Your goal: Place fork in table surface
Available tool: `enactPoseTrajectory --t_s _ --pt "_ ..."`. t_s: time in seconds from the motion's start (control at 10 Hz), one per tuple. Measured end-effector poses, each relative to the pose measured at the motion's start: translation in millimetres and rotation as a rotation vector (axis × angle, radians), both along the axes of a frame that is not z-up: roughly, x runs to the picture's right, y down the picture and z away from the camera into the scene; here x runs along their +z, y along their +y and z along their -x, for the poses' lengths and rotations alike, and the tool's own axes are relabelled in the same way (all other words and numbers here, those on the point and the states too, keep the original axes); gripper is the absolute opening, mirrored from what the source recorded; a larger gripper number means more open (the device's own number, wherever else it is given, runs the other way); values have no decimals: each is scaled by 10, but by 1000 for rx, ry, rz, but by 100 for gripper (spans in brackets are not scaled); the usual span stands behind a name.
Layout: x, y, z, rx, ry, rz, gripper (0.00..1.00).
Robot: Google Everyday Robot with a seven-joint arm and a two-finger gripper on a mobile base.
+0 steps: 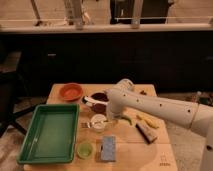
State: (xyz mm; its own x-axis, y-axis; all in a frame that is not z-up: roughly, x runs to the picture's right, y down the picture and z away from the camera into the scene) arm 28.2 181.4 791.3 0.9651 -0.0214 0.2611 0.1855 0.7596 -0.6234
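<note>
1. Leftward, steer clear of the green tray (50, 131).
2. Across the top of the white cup (99, 121) lies the fork (86, 124).
3. Right of the cup, the hand (114, 117) hangs low; its grip I cannot tell. Set the fork flat on bare table (127, 149).

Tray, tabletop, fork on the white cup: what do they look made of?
Green tray: likely plastic, one even colour, soft sheen. Table surface: wood, light tan, matte, plank seams visible. Fork: probably metal, pale silvery look; too small to be certain. The claw is low over the table, just right of the white cup.
</note>
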Motion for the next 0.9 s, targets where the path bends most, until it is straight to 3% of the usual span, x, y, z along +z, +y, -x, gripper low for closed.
enactPoseTrajectory --t_s 0.2,0.4,0.9 --pt "4 8 -10 2 1 4 12" --pt "4 11 -16 1 1 6 0" --pt "-26 -57 -88 8 -5 -1 0"
